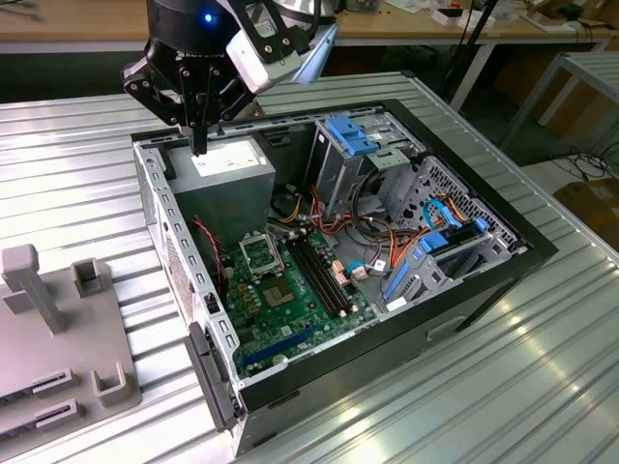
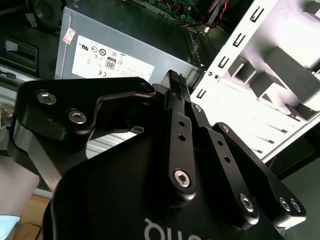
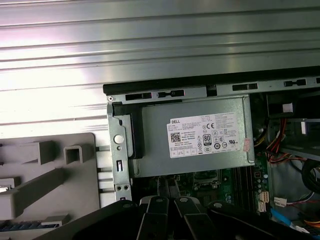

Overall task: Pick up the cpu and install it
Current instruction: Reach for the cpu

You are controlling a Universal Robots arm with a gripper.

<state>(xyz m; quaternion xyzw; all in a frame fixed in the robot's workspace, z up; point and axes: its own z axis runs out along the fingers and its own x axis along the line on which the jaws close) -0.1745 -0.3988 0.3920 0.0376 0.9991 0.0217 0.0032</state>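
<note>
- The ribbed metal worktop (image 1: 77, 145) lies open all round the computer case (image 1: 484, 232). This is the widest free room for travel, apart from the grey fixture block (image 1: 58, 338) just beside the case on the exterior view's left.
- The case lies on its side with its panel off. Its thin metal wall (image 1: 164, 222) stands up as a hard edge to clear.
- The power supply (image 1: 227, 169) fills the case's far corner. The claw (image 1: 200, 145) hangs above its near edge and is not touching it.
- The claw's tips look pressed together in the exterior view and the second wrist view (image 2: 175, 79), with nothing discernible between them.
- The silvery socket frame (image 1: 259, 253) sits on the green board, well apart from the claw. Memory slots and cables (image 1: 387, 232) crowd one side of it.
- I cannot tell where the cpu is, so I judge the step as transit. Reaching the socket would call for a straight, level descent with little room to either side.
</note>
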